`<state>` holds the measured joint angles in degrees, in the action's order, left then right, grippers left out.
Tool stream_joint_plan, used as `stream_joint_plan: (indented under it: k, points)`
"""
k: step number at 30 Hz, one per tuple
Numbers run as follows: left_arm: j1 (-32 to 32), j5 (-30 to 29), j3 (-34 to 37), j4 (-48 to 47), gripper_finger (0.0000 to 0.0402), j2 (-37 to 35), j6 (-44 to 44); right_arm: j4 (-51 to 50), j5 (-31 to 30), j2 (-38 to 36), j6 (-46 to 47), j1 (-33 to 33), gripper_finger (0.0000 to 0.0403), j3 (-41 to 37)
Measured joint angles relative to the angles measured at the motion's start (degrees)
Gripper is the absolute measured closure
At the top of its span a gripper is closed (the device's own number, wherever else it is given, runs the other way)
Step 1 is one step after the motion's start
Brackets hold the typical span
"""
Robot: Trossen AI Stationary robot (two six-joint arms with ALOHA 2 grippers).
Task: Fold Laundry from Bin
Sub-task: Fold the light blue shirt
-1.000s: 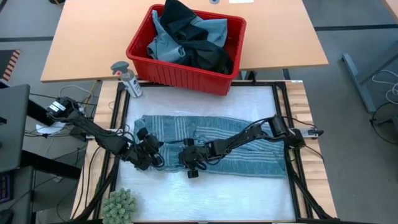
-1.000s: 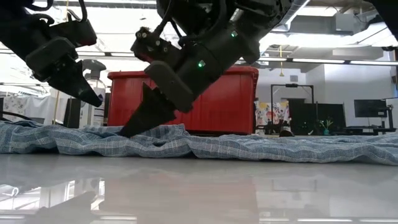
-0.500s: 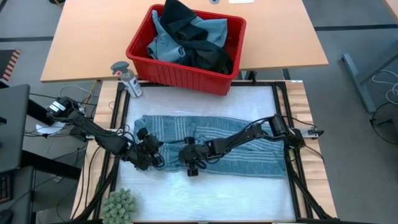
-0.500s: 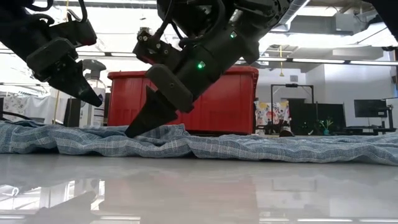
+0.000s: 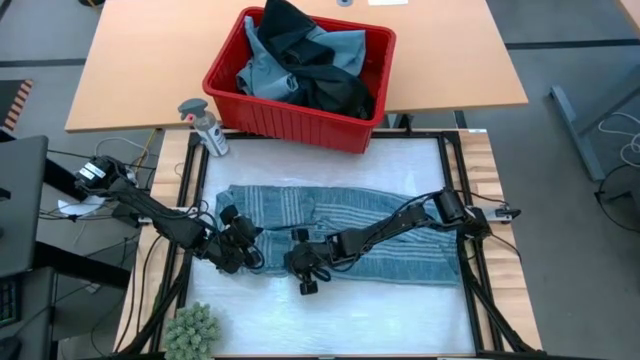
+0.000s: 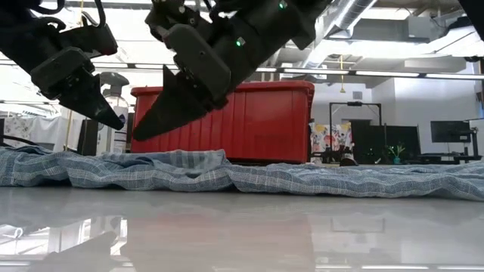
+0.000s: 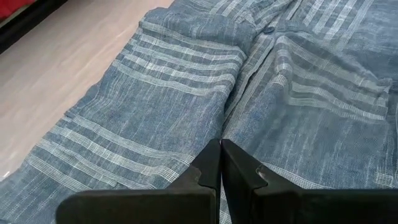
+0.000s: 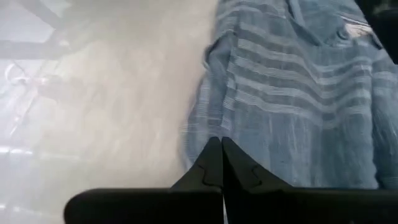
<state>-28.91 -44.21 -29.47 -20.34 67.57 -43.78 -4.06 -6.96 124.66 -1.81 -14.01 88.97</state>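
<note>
Both tools hover, fingers pressed together and holding nothing, above the striped grey-blue garment (image 5: 345,232) spread on the desk (image 5: 330,310): left tool (image 5: 252,236), right tool (image 5: 300,272). Beyond, the red bin (image 5: 300,122) holds more laundry (image 5: 305,65).

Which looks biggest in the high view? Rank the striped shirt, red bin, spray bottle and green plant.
1. striped shirt, spread on the table
2. red bin, somewhat smaller
3. green plant, partly cut off by the picture's edge
4. spray bottle, close to the plant, so that order is unsure
</note>
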Motion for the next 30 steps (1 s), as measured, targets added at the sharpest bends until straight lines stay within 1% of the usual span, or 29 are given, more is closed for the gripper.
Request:
stream_joint_plan:
  k: [3,7,9,11,14,17,19,24,27,28,30]
  points:
    - [0.0,0.0,0.0,0.0,0.0401,0.0,0.0,-1.9,0.5,0.1,1.3,-0.2,0.0380,0.0]
    - [0.0,0.5,0.0,0.1,0.0401,0.0,0.0,-4.5,2.6,0.3,2.0,-0.2,0.0341,-0.6]
    - [0.0,1.1,0.0,0.6,0.0401,-0.2,0.0,-4.8,2.8,0.1,1.5,0.0,0.0333,-0.6]
    - [0.0,1.6,-0.6,0.0,0.0401,-1.3,0.8,-4.8,2.8,-1.2,1.3,0.3,0.0336,-0.7]
    - [0.0,1.6,-2.6,0.4,0.0401,-3.2,3.1,-4.1,2.4,-3.8,0.9,1.5,0.0355,-0.2]
    - [0.0,-0.1,-3.9,1.8,0.0401,-5.5,4.9,-4.2,-0.6,-4.9,0.4,3.1,0.0383,-0.1]
    - [0.0,-2.1,-4.0,3.0,0.0401,-5.9,5.0,-5.1,-1.1,-4.8,0.3,4.6,0.0387,-0.1]
    - [0.0,-2.7,-3.9,3.4,0.0401,-3.4,6.0,-4.8,0.9,-3.4,1.6,8.0,0.0381,-0.3]
    - [0.0,-2.7,-3.9,3.8,0.0401,-0.8,4.6,-3.0,1.0,-2.1,1.5,9.2,0.0384,-1.2]
    - [0.0,-2.6,-3.9,3.9,0.0401,0.2,4.2,-3.8,1.3,-1.9,1.5,9.5,0.0385,-1.5]
    - [0.0,-2.5,-3.9,5.3,0.0401,2.7,4.1,-3.4,2.8,-1.1,1.6,9.8,0.0386,-1.8]
